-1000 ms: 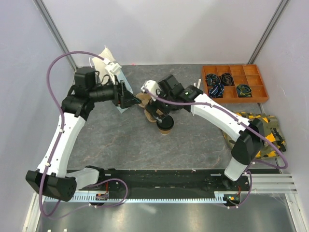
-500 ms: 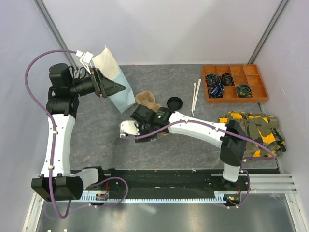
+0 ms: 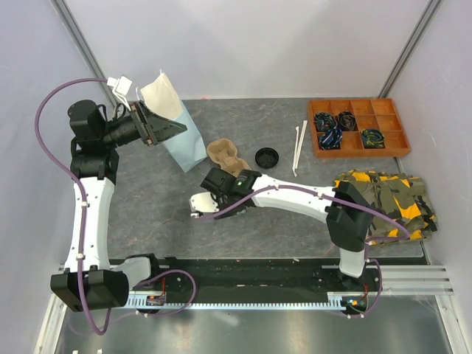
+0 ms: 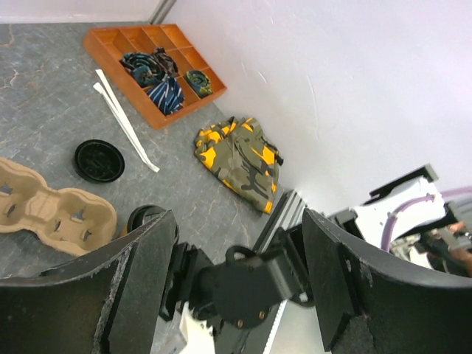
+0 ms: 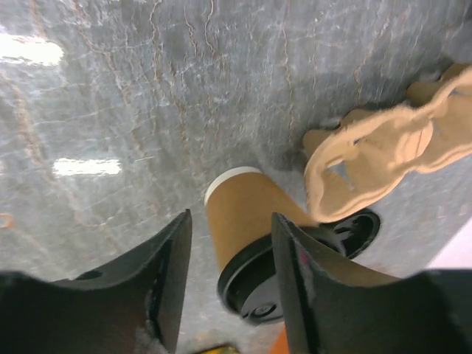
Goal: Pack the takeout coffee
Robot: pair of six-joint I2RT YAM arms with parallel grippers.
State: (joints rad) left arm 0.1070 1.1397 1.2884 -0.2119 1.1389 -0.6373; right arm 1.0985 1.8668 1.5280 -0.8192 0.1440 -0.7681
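In the right wrist view the takeout coffee (image 5: 237, 221) is a tan paper cup with a black lid (image 5: 258, 284), standing on the grey table beside the tan pulp carrier (image 5: 383, 151). My right gripper (image 5: 231, 216) is at the cup. Its right finger is against the lid, with a thin gap on the left, and the jaws are closing. From above, the right gripper (image 3: 220, 179) covers the cup just in front of the carrier (image 3: 225, 155). My left gripper (image 3: 171, 128) is raised beside the light-blue bag (image 3: 184, 144), open with nothing between its fingers (image 4: 140, 265).
A loose black lid (image 3: 267, 157) lies right of the carrier, with white stirrers (image 3: 298, 144) beyond it. An orange compartment tray (image 3: 358, 125) sits at the back right. A camouflage cloth (image 3: 391, 199) lies by the right edge.
The left arm has pulled back up and to the left beside the bag. The right arm has swung towards the near left, and its jaws have narrowed.
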